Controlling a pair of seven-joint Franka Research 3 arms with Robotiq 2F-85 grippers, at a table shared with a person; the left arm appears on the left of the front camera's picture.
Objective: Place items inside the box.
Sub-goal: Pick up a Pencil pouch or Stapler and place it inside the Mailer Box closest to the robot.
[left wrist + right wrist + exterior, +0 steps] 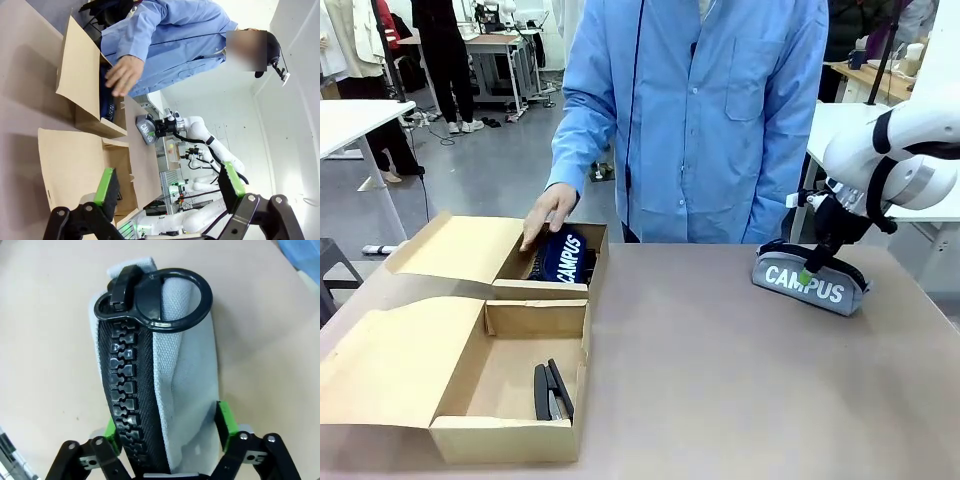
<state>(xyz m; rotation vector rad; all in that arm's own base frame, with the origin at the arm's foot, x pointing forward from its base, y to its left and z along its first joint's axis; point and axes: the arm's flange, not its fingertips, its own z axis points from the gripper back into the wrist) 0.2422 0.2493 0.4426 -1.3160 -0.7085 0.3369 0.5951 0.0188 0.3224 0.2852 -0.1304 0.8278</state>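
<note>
Stapler (552,392), one pouch (563,256) in box (470,432), left; second pouch (810,282) on table (720,390), right.

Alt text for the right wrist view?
The right gripper straddles the near end of a grey zip pouch, green pads against both its sides. The pouch lies on a beige table, chunky black zipper up, ring pull at the far end.

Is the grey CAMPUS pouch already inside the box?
No, the grey pouch lies on the table right of the box, the right claw around it.
</note>
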